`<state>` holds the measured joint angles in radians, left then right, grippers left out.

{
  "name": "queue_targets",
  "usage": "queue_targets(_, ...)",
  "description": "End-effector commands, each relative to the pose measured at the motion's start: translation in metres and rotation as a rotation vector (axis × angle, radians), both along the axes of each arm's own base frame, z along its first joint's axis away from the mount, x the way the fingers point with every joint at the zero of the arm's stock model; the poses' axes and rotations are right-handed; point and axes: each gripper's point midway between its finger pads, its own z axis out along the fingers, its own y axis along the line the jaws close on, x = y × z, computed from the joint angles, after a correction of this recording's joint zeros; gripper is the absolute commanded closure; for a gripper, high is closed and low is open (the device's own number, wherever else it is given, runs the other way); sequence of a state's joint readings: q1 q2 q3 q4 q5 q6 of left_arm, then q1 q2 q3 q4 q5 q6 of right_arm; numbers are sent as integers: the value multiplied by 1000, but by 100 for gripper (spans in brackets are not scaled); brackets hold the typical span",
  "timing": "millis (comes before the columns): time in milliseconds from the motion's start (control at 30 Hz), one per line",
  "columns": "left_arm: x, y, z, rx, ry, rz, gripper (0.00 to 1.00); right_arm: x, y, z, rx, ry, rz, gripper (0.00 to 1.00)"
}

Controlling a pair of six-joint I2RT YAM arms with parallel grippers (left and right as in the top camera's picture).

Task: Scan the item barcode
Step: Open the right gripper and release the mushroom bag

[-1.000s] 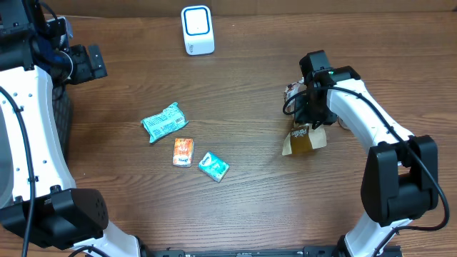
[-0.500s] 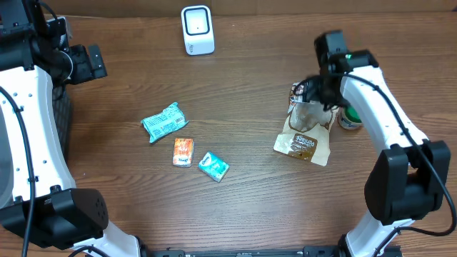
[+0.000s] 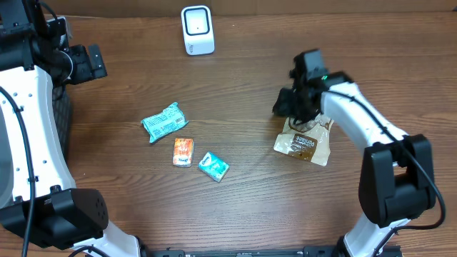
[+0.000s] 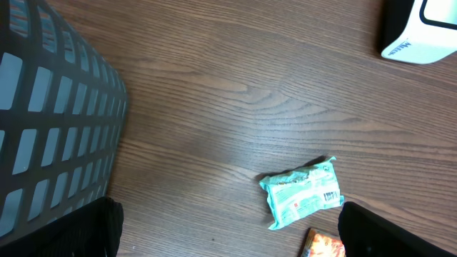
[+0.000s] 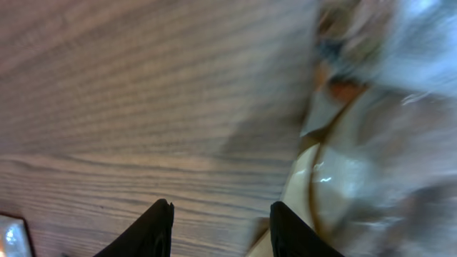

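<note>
Now the brown pouch (image 3: 303, 145) lies flat on the table (image 3: 243, 78), right of centre and well apart from the scanner (image 3: 197, 30) at the far edge. 1 second ago the right gripper (image 5: 220, 228) had this pouch pinched and propped on its lower edge. 0.5 seconds ago the pouch was already down flat and the gripper had pulled away toward the far side. The gripper has since swung back and sits low over the pouch's upper edge.

In the wrist view its 2 fingers stand apart with only bare wood between them, and the blurred pouch is just beside 1 of them, so the pincer is released and grasps nothing. I judge the pouch was let go to get a better hold, so the scan has yet to happen. The next move needs a firm pinch on that upper edge. Whether the barcode faces up is too small to tell.

The left gripper (image 4: 232, 230) hangs wide open and empty at the far left. The teal packet (image 3: 164, 121), the orange packet (image 3: 183, 151) and the small teal box (image 3: 213, 166) lie where they did.
</note>
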<state>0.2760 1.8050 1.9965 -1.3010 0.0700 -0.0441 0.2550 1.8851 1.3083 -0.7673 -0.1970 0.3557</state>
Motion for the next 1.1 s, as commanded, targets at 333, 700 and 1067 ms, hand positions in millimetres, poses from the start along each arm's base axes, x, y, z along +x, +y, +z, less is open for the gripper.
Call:
queue_targets(333, 2, 3, -4, 10, 9, -15, 1, -21, -21, -23, -135, 51, -53, 57)
queue_targets(700, 2, 3, -4, 10, 9, -15, 1, -30, -55, -26, -314, 77, -83, 57)
queue_targets(1067, 2, 3, -4, 10, 9, -15, 0, -30, -81, -27, -354, 90, -60, 57)
